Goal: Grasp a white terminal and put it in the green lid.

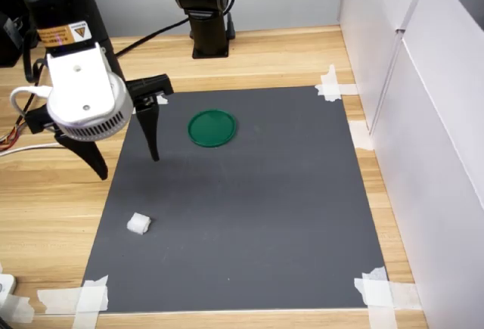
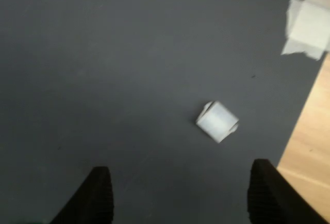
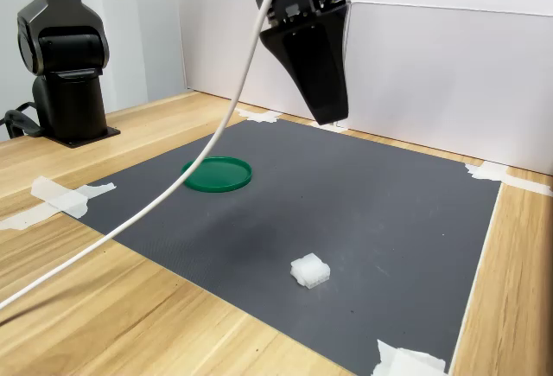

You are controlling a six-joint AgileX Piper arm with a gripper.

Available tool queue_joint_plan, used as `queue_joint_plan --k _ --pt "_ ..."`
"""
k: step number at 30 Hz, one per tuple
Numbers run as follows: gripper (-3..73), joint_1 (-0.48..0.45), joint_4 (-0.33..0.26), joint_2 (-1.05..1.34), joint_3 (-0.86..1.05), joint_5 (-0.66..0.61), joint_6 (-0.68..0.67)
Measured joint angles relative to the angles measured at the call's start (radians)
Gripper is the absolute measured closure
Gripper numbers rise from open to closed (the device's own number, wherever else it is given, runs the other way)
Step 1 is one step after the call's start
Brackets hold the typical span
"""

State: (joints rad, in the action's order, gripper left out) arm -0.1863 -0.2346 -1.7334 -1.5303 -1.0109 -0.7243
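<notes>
Gripper hangs above the dark grey mat, near the mat's edge on the first exterior view's left. Jaws spread wide, nothing between them, nothing touched. In the first exterior view the two black fingers point down & slightly toward the camera, tips clear of the mat. In the wrist view both fingertips show at the frame edge, well apart, w/ bare mat between them.

White terminal sits on the mat, alone, near the corner by the tape strips on the first exterior view's lower left. It's ahead of the fingertips, not between them: the wrist view has it beyond the tips, closer to one finger's side & near the mat edge where the wooden table starts. It looks turned at an angle to the mat edge there; pic is a bit blurred so finer detail can't be told. Second exterior view shows it resting flat on the mat w/ the gripper high above & behind it, no contact.

Green lid lies flat on the mat, well apart from the terminal, nearer the black arm base. Nothing in it. In the second exterior view the lid is left of the terminal, w/ a white cable crossing in front.
</notes>
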Motion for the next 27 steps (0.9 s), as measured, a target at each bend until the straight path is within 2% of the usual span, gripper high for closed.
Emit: queue_joint_plan --k 7,19,27 --pt "5.0 0.000 0.080 -0.039 -0.024 -0.049 -0.029" --pt "5.0 0.000 0.089 -0.135 -0.132 -0.146 -0.034" --pt "5.5 0.000 0.145 -0.198 -0.150 -0.151 -0.159"
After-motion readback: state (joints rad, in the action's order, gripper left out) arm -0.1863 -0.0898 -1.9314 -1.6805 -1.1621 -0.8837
